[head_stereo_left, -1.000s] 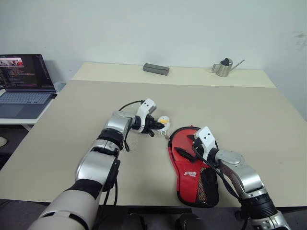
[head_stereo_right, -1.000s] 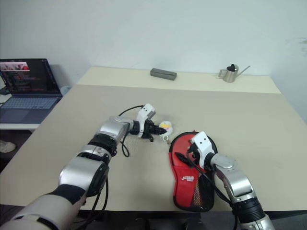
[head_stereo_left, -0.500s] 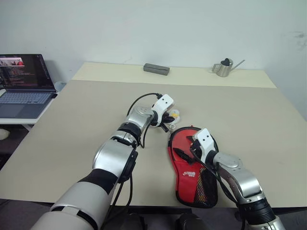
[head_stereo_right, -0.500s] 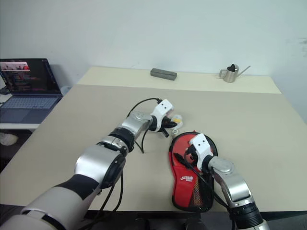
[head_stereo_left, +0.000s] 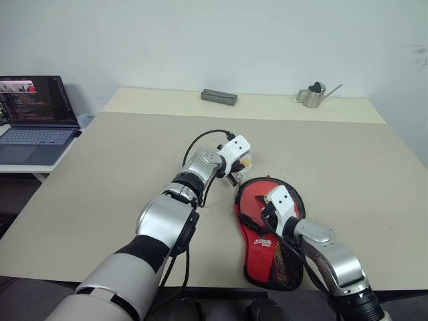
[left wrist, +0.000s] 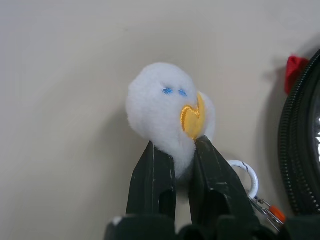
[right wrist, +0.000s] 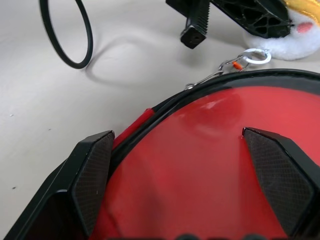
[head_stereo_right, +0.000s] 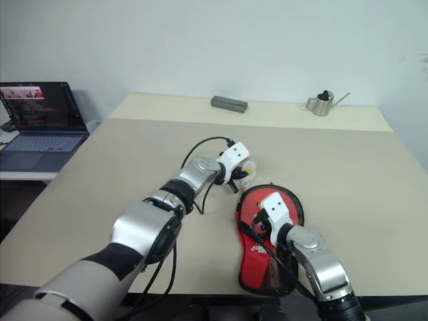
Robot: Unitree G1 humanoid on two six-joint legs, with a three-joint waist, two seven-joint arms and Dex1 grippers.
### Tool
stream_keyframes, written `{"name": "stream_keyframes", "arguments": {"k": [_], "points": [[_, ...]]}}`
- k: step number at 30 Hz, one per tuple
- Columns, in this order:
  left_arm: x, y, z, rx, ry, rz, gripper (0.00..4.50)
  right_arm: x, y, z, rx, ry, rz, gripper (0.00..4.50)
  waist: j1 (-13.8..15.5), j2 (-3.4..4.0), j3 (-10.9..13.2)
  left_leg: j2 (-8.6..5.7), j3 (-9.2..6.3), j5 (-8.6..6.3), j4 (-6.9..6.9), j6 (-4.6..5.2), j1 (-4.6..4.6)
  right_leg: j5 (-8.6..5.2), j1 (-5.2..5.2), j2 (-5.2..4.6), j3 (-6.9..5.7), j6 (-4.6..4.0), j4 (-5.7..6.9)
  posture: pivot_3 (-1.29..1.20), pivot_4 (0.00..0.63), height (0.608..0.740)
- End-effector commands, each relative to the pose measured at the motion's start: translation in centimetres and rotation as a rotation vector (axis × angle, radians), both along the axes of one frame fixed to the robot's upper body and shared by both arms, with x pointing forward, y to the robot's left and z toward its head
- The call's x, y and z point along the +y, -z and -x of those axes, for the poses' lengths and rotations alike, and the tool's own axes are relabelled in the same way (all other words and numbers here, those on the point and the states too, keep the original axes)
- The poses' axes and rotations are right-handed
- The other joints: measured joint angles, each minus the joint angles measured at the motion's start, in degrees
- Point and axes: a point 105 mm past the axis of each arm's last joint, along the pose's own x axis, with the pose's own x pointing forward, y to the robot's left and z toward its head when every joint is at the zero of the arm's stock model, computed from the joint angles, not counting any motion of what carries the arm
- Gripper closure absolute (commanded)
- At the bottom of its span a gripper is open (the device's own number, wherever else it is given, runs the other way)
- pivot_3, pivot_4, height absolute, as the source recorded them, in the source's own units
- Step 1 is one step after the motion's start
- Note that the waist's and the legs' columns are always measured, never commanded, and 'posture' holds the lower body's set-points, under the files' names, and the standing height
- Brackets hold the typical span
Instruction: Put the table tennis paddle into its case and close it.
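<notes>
Case point(head_stereo_left: 267, 231) soft, light; pull by plush zipper charm point(left wrist: 170, 117). Left gripper point(left wrist: 175, 150) clamped on charm; right gripper point(right wrist: 185, 170) spread wide over case.

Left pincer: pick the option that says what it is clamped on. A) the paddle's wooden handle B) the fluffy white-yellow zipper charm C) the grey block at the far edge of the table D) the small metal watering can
B: in the left wrist view the left pincer has its two black fingers pressed into the white-yellow zipper charm, whose key ring and chain lead to the case.
</notes>
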Motion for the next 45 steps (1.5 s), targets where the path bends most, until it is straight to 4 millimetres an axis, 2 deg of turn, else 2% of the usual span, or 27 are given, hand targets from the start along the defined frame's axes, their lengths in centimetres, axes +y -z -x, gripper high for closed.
{"name": "stream_keyframes", "arguments": {"k": [1, 10, 18, 29, 34, 41, 45], "points": [[-0.5, -4.2, -1.5, -0.169, -0.028, 0.006, 4.42, 0.2, 5.9, 3.3, 0.284, -0.021, 0.05, 0.0, 0.0, 0.01, 0.0, 0.0, 0.0, 0.0, 0.0, 0.0, 0.0, 0.0, 0.0, 0.0, 0.0, 0.0, 0.0, 0.0, 0.15, 0.74], [-2.2, -6.3, -1.7, -0.246, -0.022, 0.028, 4.43, 0.3, 6.0, 4.2, 0.298, -0.007, 0.043, 0.0, 0.7, 0.0, 0.0, -0.03, -0.01, 0.0, 0.0, -0.01, 0.0, -0.01, 0.01, -0.02, -0.02, 0.01, -0.03, 0.0, 0.15, 0.74], [-2.9, -6.4, -1.5, -0.283, 0.004, -0.019, 4.43, 0.4, 6.2, 5.0, 0.315, 0.012, 0.033, 0.0, 0.9, 0.0, 0.0, -0.05, -0.01, 0.0, 0.0, -0.01, -0.01, -0.01, 0.01, -0.04, -0.03, 0.01, -0.05, 0.0, 0.15, 0.74], [-2.9, -6.4, -1.8, -0.336, -0.007, -0.082, 4.43, 0.8, 6.6, 7.0, 0.344, 0.032, 0.024, 0.0, 0.9, 0.01, 0.0, -0.06, -0.02, 0.0, 0.0, -0.01, -0.02, -0.1, 0.02, -0.05, -0.05, 0.17, -0.07, 0.0, 0.15, 0.74], [-2.9, -7.5, -2.1, -0.37, -0.048, -0.053, 4.43, 0.7, 6.6, 7.6, 0.354, 0.045, 0.023, 0.0, 1.1, 0.0, 0.0, -0.08, -0.03, 0.0, -0.01, -0.01, -0.04, -0.1, 0.02, -0.07, -0.06, 0.18, -0.09, 0.0, 0.15, 0.74], [-4.0, -9.9, -2.2, -0.418, -0.064, 0.012, 4.43, 0.6, 6.7, 8.2, 0.364, 0.055, 0.022, 0.0, 1.1, 0.01, 0.0, -0.1, -0.02, 0.01, 0.0, -0.01, -0.05, -0.11, 0.01, -0.09, -0.05, 0.19, -0.09, 0.0, 0.15, 0.74], [-4.3, -10.5, -2.1, -0.427, -0.065, 0.029, 4.43, 0.8, 6.7, 8.4, 0.369, 0.058, 0.018, 0.0, 1.1, 0.01, 0.0, -0.1, -0.02, 0.01, 0.0, -0.01, -0.06, -0.11, 0.0, -0.09, -0.05, 0.2, -0.1, 0.0, 0.15, 0.74]]}}
